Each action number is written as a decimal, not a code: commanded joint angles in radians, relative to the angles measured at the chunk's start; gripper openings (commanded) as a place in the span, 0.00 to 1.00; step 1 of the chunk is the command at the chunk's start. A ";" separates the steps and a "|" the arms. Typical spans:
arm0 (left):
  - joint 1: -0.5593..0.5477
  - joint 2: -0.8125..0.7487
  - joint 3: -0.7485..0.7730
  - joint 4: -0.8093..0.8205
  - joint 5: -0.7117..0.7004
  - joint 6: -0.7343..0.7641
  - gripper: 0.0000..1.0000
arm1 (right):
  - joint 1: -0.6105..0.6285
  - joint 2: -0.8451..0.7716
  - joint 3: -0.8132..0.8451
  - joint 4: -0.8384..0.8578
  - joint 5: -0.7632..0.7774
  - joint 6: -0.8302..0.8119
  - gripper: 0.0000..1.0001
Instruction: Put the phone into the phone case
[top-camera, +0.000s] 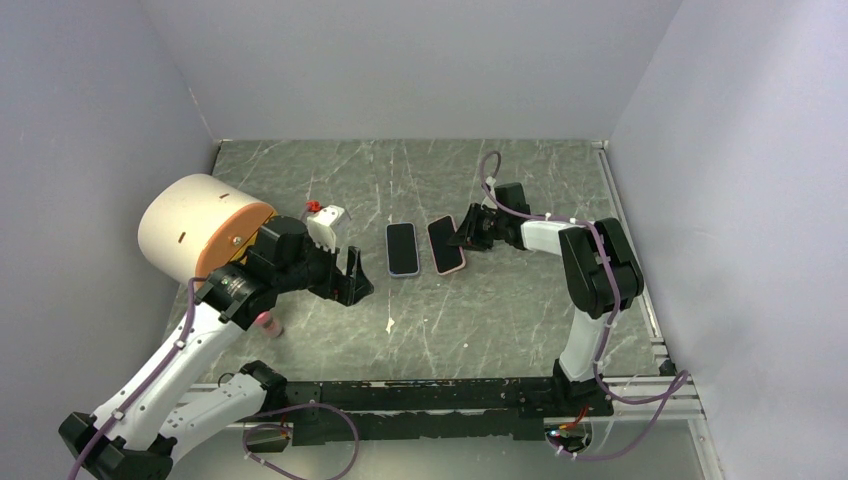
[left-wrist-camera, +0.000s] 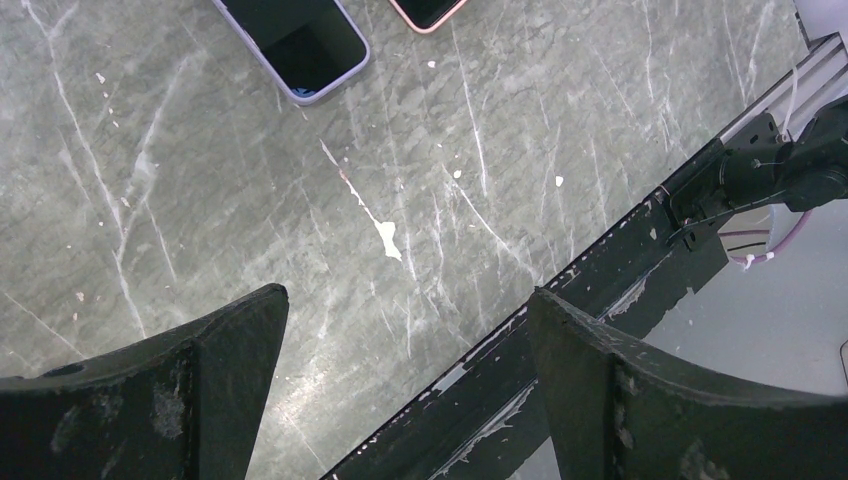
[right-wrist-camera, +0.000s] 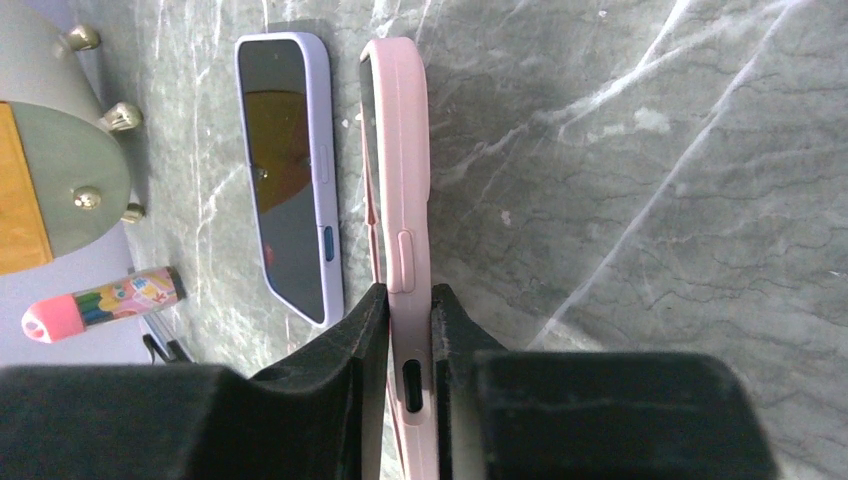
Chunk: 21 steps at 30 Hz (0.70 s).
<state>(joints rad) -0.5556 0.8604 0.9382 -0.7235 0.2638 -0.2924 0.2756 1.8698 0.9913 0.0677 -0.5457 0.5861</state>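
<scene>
**Phone flat on the table, case in the right grip**

Screen up, the lilac-edged phone (top-camera: 401, 248) lies mid-table, its long axis running near to far. Just beside it on the right, the pink phone case (top-camera: 446, 244) lies almost parallel, its far end leaning slightly left; whether anything sits inside it I cannot tell. The right gripper (right-wrist-camera: 408, 290) has its fingers clamped on the case's right long side, about midway along. The left gripper (left-wrist-camera: 405, 300) hovers left of the phone, fingers wide apart, holding nothing. A white-and-orange drum (top-camera: 205, 235) lies on its side at the left, contents hidden, with a pink tube (top-camera: 267, 322) near it. The table (top-camera: 500, 320) is grey-green marble, with pale walls (top-camera: 420, 60) on three sides.
</scene>
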 joint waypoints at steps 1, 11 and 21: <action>-0.002 -0.013 0.014 0.018 -0.004 0.012 0.94 | -0.015 -0.023 0.003 -0.063 0.189 -0.051 0.27; -0.002 -0.012 0.012 0.019 -0.005 0.007 0.94 | -0.028 -0.138 0.037 -0.207 0.224 -0.085 0.51; -0.003 -0.001 0.018 0.010 -0.041 -0.044 0.94 | -0.023 -0.438 -0.018 -0.351 0.261 -0.099 0.99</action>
<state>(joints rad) -0.5556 0.8589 0.9382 -0.7235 0.2592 -0.3050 0.2504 1.5867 0.9886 -0.2207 -0.3241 0.5079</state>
